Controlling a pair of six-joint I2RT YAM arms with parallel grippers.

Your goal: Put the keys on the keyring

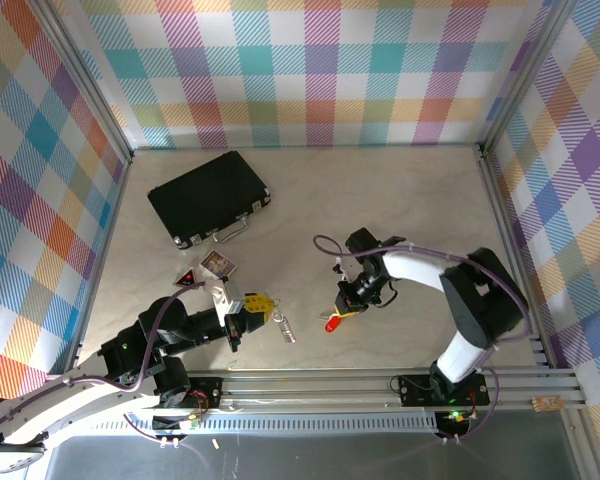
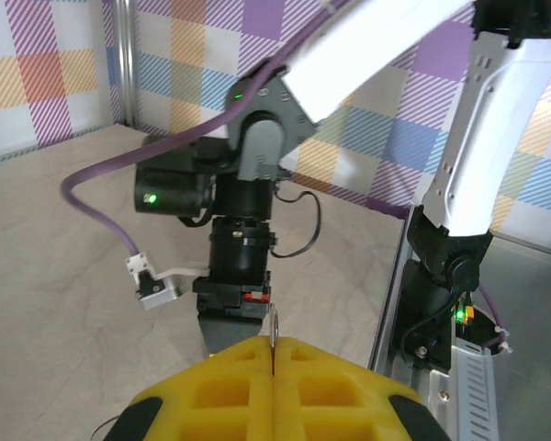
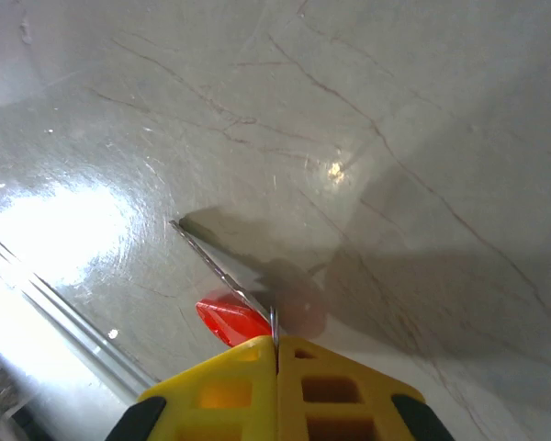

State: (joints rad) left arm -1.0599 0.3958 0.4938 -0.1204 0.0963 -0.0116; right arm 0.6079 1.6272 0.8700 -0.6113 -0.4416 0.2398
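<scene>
No text, label, brand or number can be read anywhere.

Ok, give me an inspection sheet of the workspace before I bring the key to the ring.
Surface: pale marbled tabletop, with glare patches.
Job's things: red key under the right gripper; keyring at the tip of the left gripper.
Clutter: black case; two small printed pieces near the left arm.
Grippers: left shut on a thin metal edge, apparently the keyring; right shut on the red key.
Cables: purple cable looping off each arm.
Surroundings: plaid walls, aluminium rail.
</scene>
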